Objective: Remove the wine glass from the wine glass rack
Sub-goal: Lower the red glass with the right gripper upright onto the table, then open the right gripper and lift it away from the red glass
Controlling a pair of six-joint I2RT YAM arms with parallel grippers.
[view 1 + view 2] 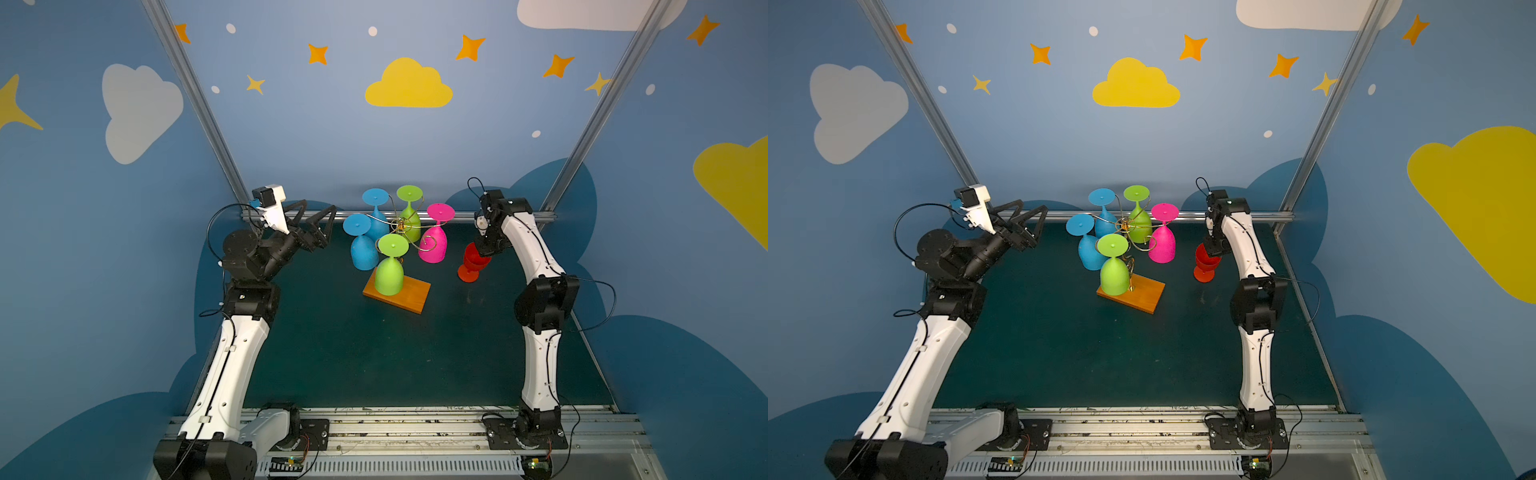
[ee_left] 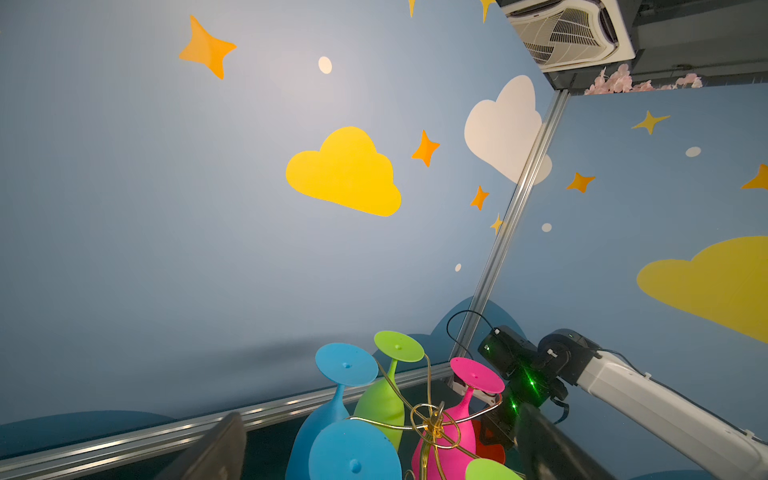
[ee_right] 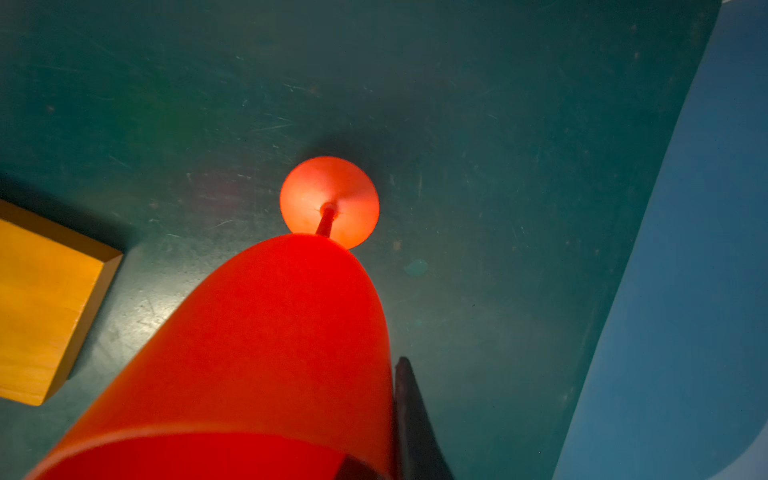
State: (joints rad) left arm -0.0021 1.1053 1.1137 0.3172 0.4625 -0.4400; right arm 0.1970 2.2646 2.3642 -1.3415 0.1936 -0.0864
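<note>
The wine glass rack [image 1: 401,226], gold wire on an orange-brown wooden base [image 1: 409,297], stands mid-table in both top views. Two blue, two green and one pink glass [image 1: 433,247] hang upside down from it. A red wine glass [image 1: 473,264] stands upright on the mat to the right of the rack, off it. My right gripper [image 1: 484,249] is shut on its rim, one finger [image 3: 405,395] outside the bowl [image 3: 270,332] and the other inside. My left gripper [image 1: 320,224] hovers open to the left of the rack, level with its top, holding nothing.
Dark green mat [image 1: 353,353] covers the table. Aluminium rails [image 1: 457,216] run along the back edge and up both corners. Blue walls close in the back and both sides. The rack base corner [image 3: 45,307] lies close beside the red glass in the right wrist view.
</note>
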